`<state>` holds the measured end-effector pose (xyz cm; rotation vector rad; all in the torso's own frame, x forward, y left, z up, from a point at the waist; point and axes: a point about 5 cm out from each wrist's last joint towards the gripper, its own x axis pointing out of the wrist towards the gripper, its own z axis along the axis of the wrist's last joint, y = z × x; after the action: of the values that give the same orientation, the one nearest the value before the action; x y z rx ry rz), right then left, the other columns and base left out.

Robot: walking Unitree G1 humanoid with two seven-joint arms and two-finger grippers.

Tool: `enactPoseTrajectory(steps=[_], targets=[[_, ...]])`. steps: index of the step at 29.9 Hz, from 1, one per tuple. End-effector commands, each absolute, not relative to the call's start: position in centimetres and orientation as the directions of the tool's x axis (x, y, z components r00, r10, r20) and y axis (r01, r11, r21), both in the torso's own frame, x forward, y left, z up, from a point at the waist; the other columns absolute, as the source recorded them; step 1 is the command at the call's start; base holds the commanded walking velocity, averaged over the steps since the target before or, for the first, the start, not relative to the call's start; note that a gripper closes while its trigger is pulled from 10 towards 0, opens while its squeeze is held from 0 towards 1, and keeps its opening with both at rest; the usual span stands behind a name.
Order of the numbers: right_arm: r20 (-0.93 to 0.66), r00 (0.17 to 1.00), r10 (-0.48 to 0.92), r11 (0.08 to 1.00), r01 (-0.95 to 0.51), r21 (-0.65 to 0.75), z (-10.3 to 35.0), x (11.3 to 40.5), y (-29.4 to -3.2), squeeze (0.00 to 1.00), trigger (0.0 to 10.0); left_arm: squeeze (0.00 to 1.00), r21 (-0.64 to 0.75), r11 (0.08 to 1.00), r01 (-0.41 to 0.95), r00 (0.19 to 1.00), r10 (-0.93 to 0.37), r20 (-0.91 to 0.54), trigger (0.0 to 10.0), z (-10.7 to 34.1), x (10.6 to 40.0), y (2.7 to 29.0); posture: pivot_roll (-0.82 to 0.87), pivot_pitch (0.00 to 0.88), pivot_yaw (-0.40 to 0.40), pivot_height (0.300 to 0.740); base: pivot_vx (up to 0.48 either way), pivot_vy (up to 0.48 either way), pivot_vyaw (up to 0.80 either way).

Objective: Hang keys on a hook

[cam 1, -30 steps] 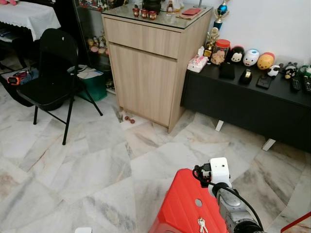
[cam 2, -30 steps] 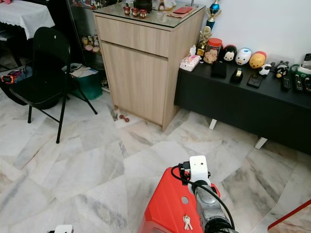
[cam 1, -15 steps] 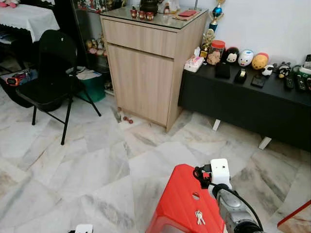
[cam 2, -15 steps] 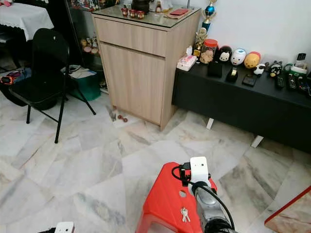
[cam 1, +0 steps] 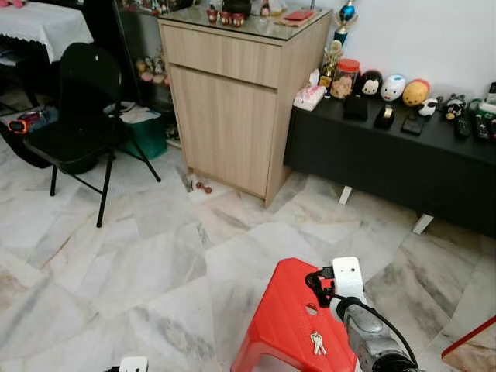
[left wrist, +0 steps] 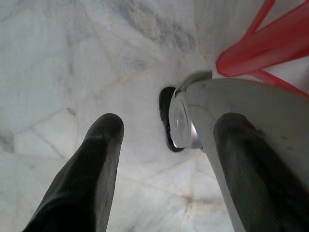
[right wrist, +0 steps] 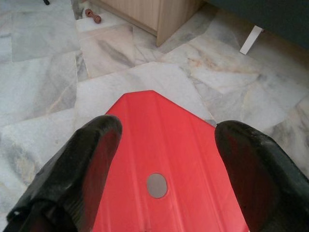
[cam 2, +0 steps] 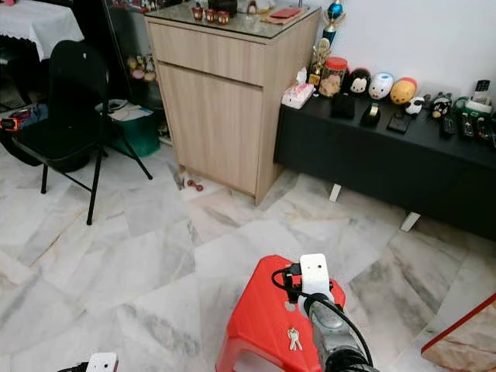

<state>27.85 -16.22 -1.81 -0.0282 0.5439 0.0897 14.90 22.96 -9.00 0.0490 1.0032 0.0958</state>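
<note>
Marble floor [cam 1: 139, 263] bears red stool [cam 1: 287, 325]; keys [cam 1: 317, 342] lie atop.

Red stool [cam 1: 291, 325] cut off by the bottom edge; keys [cam 1: 317, 342] too small for detail.

Floor [cam 1: 132, 256]: pale marble tiles are spreading across the whole room.
Red stool [cam 1: 291, 325]: it is standing on the floor at the near right.
Keys [cam 1: 317, 342]: they are lying flat on the stool's top, near its round hole.
Wooden cabinet [cam 1: 232, 101]: it is standing on the floor at the far side.
Black folding chair [cam 1: 81, 108]: it is standing on the floor at the far left.
Black low bench [cam 1: 387, 163]: it is sitting right of the cabinet, carrying a row of small figures.
</note>
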Motion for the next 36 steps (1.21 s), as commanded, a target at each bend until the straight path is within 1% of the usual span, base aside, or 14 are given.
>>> enactPoseTrajectory(steps=[1,3,9,17,23,30,36], targets=[[-0.517,0.852,0.087,0.995,-0.094,0.012,-1.8,27.8,-16.1,0.0,10.0,0.0,0.072,0.996,-0.054,0.488,0.089,-0.868,10.0,-9.6,13.8,22.4,0.04,0.029,-0.063,0.635,0.0,0.0,0.0],[-0.5,0.861,0.095,0.995,-0.092,0.032,-1.7,27.8,-16.1,0.0,10.0,0.0,0.071,0.996,-0.052,0.488,0.087,-0.868,10.0,-9.6,13.8,22.2,0.04,0.029,-0.062,0.635,0.0,0.0,0.0],[-0.503,0.859,0.096,0.995,-0.091,0.034,-1.8,27.8,-16.1,0.0,10.0,0.0,0.069,0.996,-0.049,0.489,0.084,-0.868,10.0,-9.7,14.0,21.8,0.04,0.03,-0.062,0.635,0.0,0.0,0.0],[-0.505,0.854,0.121,0.992,-0.127,0.024,-1.9,27.7,-16.0,0.0,10.0,0.0,0.061,0.997,-0.044,0.492,0.075,-0.867,10.0,-9.8,14.2,20.9,0.04,0.031,-0.062,0.635,0.0,0.0,0.0],[-0.509,0.853,0.12,0.992,-0.122,0.029,-2.0,27.5,-16.0,0.0,10.0,0.0,0.06,0.997,-0.041,0.492,0.073,-0.867,10.0,-9.8,14.2,20.6,0.04,0.032,-0.061,0.635,0.0,0.0,0.46],[-0.512,0.854,0.092,0.995,-0.092,0.026,-2.1,27.5,-16.3,0.0,10.0,0.0,0.067,0.997,-0.043,0.493,0.079,-0.866,10.0,-9.7,14.1,21.3,0.04,0.032,-0.06,0.635,0.0,0.0,0.0],[-0.527,0.85,0.014,0.999,0.005,0.034,-2.1,27.5,-17.1,0.0,10.0,0.0,0.07,0.996,-0.048,0.496,0.085,-0.864,10.0,-9.6,14.1,21.9,0.04,0.032,-0.06,0.635,0.0,0.0,0.0]])
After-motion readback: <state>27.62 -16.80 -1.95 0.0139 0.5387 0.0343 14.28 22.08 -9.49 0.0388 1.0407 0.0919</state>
